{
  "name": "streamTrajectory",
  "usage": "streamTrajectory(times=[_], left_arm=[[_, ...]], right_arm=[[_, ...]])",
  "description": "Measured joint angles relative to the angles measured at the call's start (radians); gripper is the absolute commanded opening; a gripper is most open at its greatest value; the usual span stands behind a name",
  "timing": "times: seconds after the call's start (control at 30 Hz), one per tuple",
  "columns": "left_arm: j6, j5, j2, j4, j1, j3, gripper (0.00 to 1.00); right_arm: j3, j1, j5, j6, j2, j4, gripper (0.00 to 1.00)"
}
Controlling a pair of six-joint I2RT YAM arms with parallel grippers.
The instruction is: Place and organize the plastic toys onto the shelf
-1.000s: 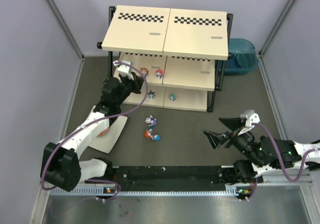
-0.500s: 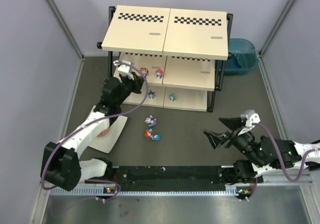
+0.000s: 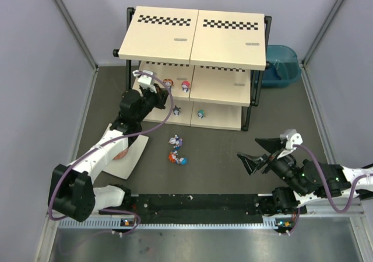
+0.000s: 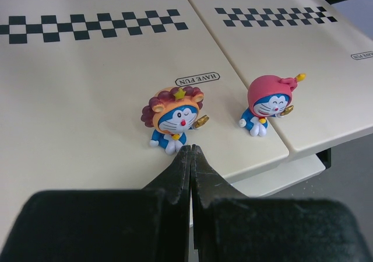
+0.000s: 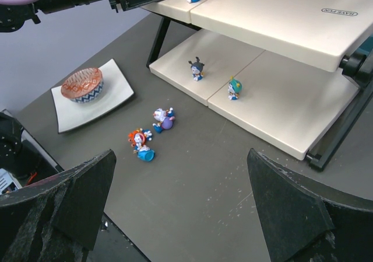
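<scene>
I am watching the left gripper (image 4: 191, 153) hovering at the front edge of the shelf's (image 3: 198, 35) middle board, its jaws pressed together on nothing. Just past its tips the lion toy (image 4: 175, 119) is sitting near that front edge. The red-hood toy (image 4: 265, 107) is sitting beside it, apart from it, close to the seam between the two boards. Behind both, the board is running bare back to the checker strip.

On the shelf's bottom board a dark toy (image 5: 197, 68) and a green toy (image 5: 234, 88) are standing on either side of the seam, with bare board stretching toward the right post.

In front of the shelf, on the table (image 5: 233, 174), a purple toy (image 5: 164, 118) and an orange toy (image 5: 140, 140) are lying near each other.

The right gripper (image 3: 249, 147) is hanging well in front of the shelf's right end, jaws spread wide and holding nothing. Open table is lying between it and those two toys.

A tray (image 5: 116, 93) carrying a dish (image 5: 82, 82) is sitting in front of the shelf's left end. A tub (image 3: 282, 63) is standing just beside its right end.
</scene>
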Motion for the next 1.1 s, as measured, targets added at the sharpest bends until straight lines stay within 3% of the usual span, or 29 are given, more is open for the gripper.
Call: streamTrajectory(times=[1.1], left_arm=[[-0.006, 0.004, 0.015, 0.020, -0.004, 0.003, 0.00]], right_arm=[[0.000, 0.000, 0.008, -0.001, 0.000, 0.000, 0.96]])
